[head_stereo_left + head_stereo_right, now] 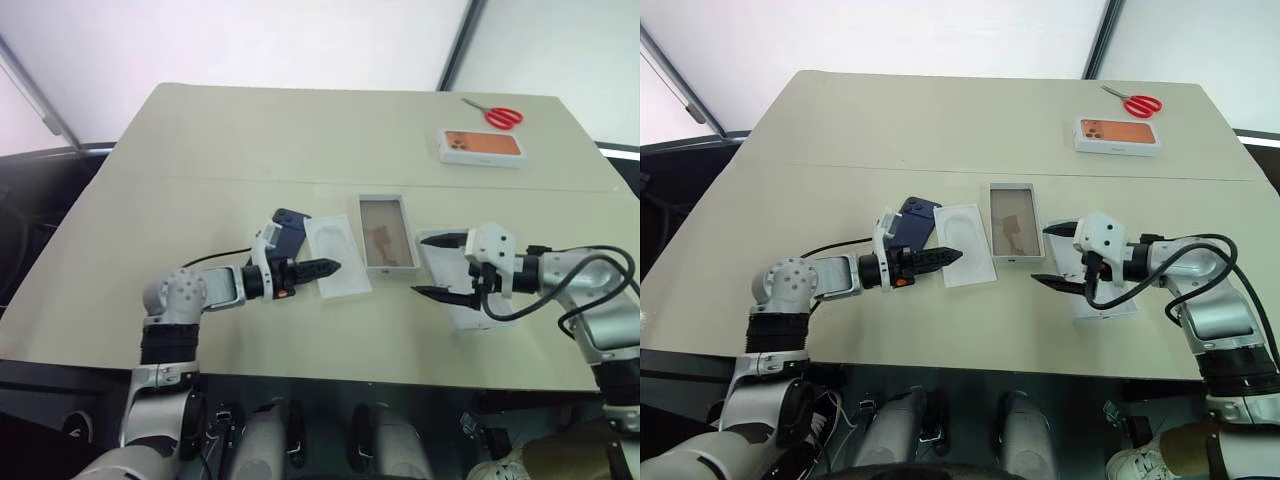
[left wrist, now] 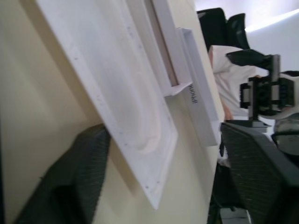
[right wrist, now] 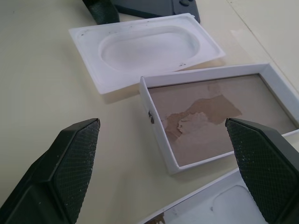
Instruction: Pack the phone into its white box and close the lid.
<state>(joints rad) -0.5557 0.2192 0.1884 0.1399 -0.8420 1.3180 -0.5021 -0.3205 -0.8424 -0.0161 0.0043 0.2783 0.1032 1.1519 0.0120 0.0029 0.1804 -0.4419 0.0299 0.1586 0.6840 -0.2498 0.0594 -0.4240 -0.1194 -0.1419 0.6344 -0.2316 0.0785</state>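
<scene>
1. The slim navy-blue phone (image 1: 912, 222) lies left of the shallow white cardboard box (image 1: 1012, 236), unpacked.
2. Left hand (image 1: 940, 257) stands part-open, empty, over the thin white insert (image 1: 967, 246).
3. Right hand (image 1: 1058, 255) is spread wide above the white lid (image 1: 1110, 303).

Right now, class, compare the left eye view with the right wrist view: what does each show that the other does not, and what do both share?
Left eye view alone: the red scissors, the box with an orange phone picture, and the left arm.

Right wrist view alone: the torn patch in the brown floor of the white box, seen close.

Both: the white box, the insert, the lid, the dark phone, the left gripper's tip and the right gripper, open.
</scene>
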